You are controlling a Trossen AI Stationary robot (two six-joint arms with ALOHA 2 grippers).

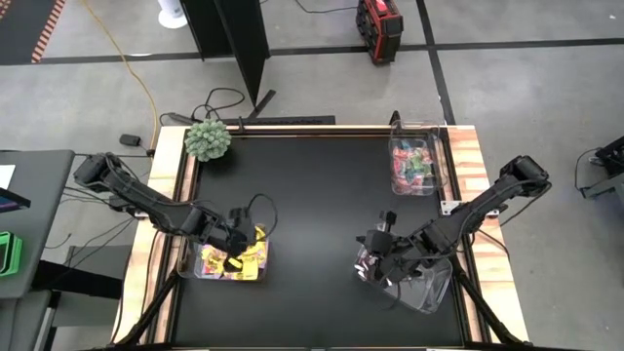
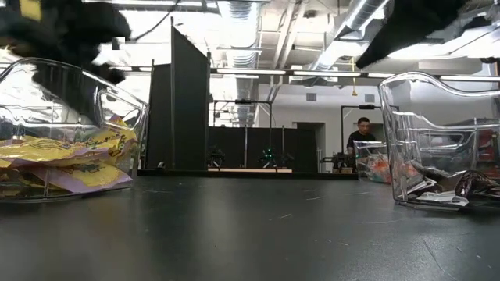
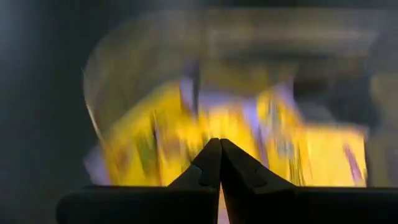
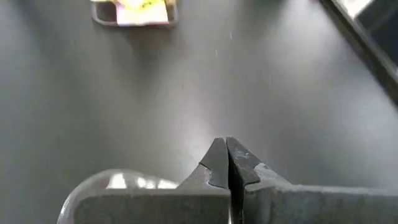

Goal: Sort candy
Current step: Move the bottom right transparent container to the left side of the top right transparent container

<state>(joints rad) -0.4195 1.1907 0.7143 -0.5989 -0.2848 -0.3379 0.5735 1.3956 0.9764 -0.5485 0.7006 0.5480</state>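
Yellow candy packets fill a clear bin at the near left, seen blurred in the left wrist view as yellow candy. My left gripper hovers shut just above them, its fingers closed with nothing between. Dark candy bars lie in a clear bin at the near right. My right gripper hangs shut over that bin's left rim, and its fingers point across the bare black table. Teal-and-pink candy lies in a third bin at the far right.
A fuzzy green ball plant stands at the table's far left corner. The black tabletop between the bins holds nothing. Wooden edges frame the table. A person stands in the room far behind.
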